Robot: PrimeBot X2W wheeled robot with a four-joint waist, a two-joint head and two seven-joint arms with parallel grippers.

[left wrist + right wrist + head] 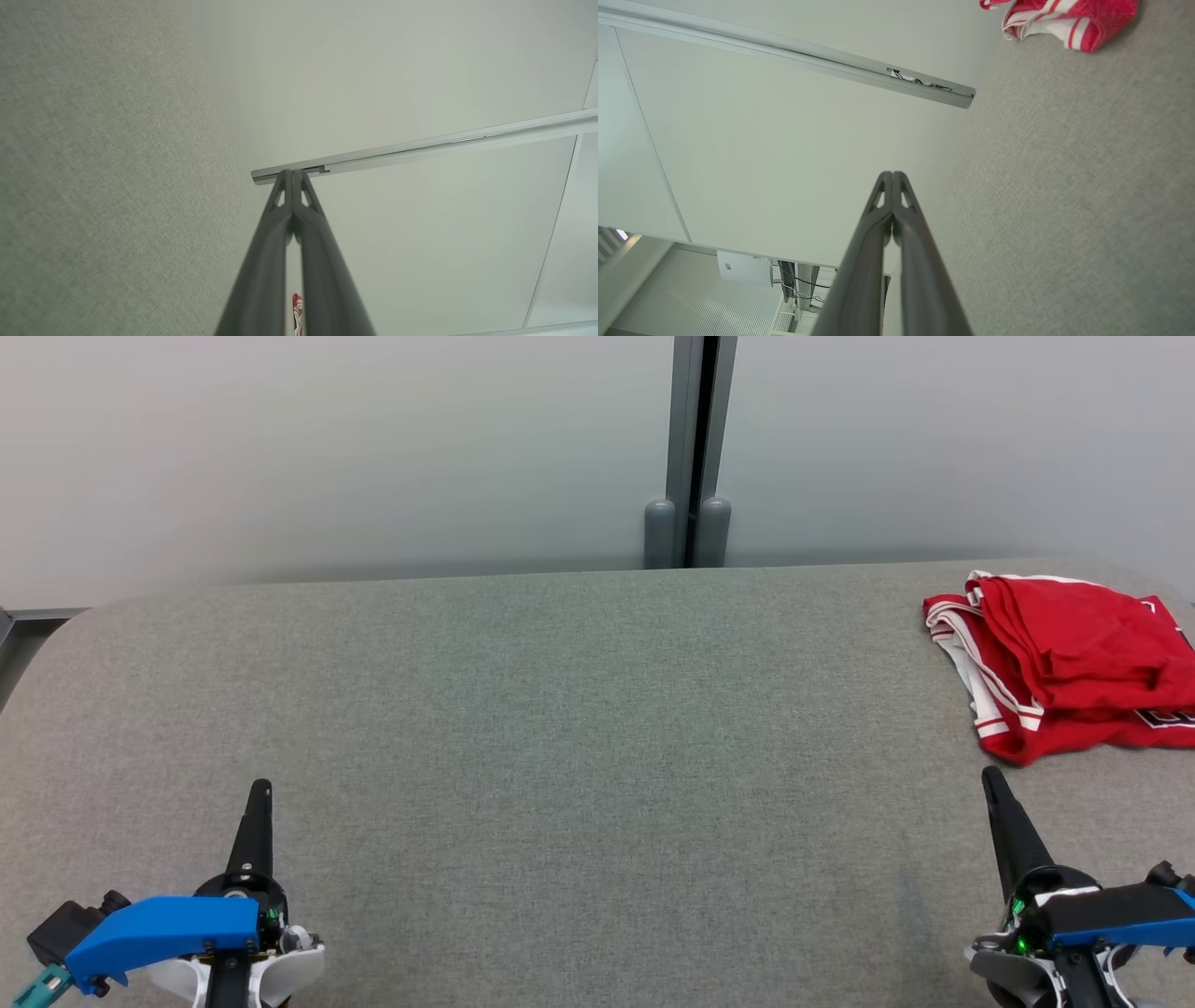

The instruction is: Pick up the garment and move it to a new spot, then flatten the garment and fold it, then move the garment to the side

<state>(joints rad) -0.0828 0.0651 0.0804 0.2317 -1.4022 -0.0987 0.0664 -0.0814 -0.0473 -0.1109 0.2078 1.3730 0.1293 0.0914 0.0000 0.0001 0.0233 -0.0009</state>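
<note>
Garment (1064, 663) is a red, white-trimmed heap at the far right of the table (560, 709), and my head view cuts off its right edge. My right gripper (991, 778) sits near it, not touching, fingers pinched together on nothing. My left gripper (262, 791) is well apart from it, also clamped and empty. The lettering on the cloth is too cropped to read.

Bright, soft, even light, seemingly from overhead; no glare. In the sharp head view a faint shadow band lies on the wall (373, 565) along the far edge of the table (597, 709), toward 12 o'clock. In both wrist views the fingers (261, 280) blur near 6 o'clock, and the straight rail (420, 147) bows with wide-angle distortion
</note>
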